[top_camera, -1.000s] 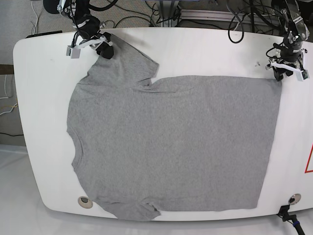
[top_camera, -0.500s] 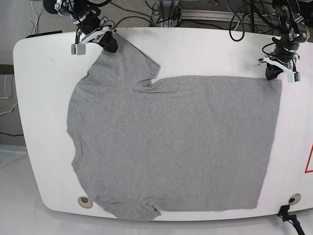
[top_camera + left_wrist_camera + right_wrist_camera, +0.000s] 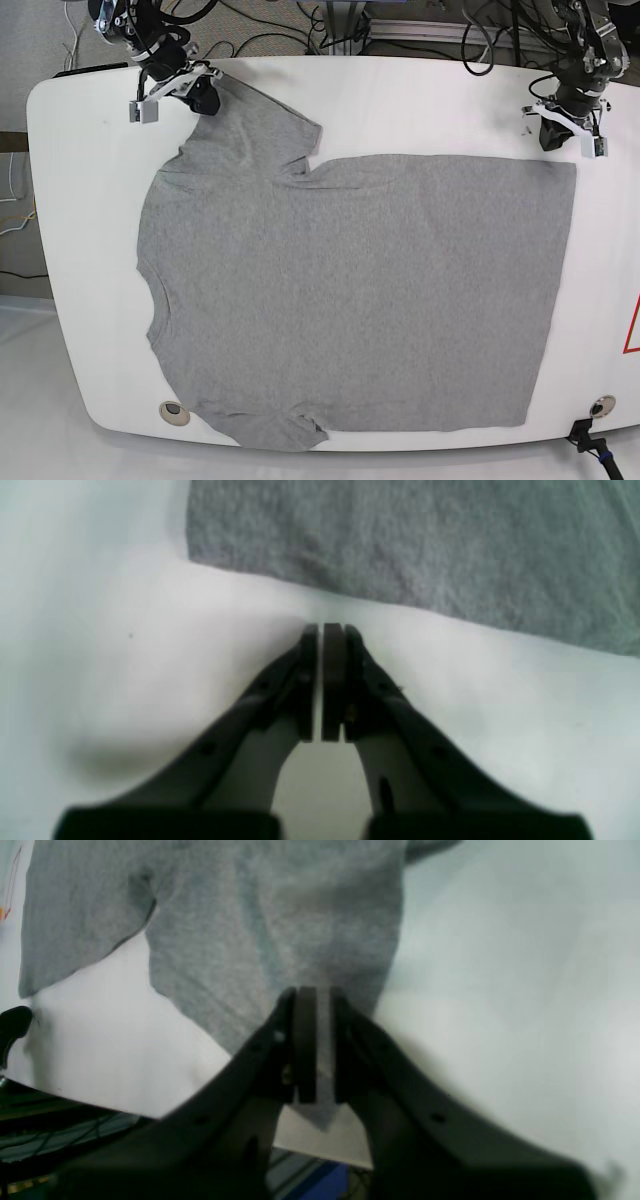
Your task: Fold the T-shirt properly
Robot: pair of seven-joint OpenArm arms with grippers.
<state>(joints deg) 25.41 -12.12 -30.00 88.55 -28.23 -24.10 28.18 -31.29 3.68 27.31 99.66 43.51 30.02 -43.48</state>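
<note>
The grey T-shirt (image 3: 350, 290) lies spread flat on the white table (image 3: 420, 100), collar side at the left and hem at the right. My left gripper (image 3: 560, 135) hovers over bare table just beyond the far hem corner. In the left wrist view this gripper (image 3: 325, 627) is shut and empty, with the shirt edge (image 3: 400, 540) a little ahead of it. My right gripper (image 3: 203, 98) sits at the tip of the far sleeve. Its jaws (image 3: 322, 990) are almost together over the flat sleeve cloth (image 3: 275, 915). Grey shows in the slit, and nothing looks lifted.
Cables and equipment crowd the floor behind the table's far edge. Two round holes (image 3: 175, 411) (image 3: 601, 405) sit near the front corners. A red marking (image 3: 632, 325) is at the right edge. The table's far edge (image 3: 125, 1112) runs close under the right gripper.
Both grippers have closed. The left one has drawn back from the hem corner towards the far edge. The right one has stayed at the sleeve tip. The shirt lies as before.
</note>
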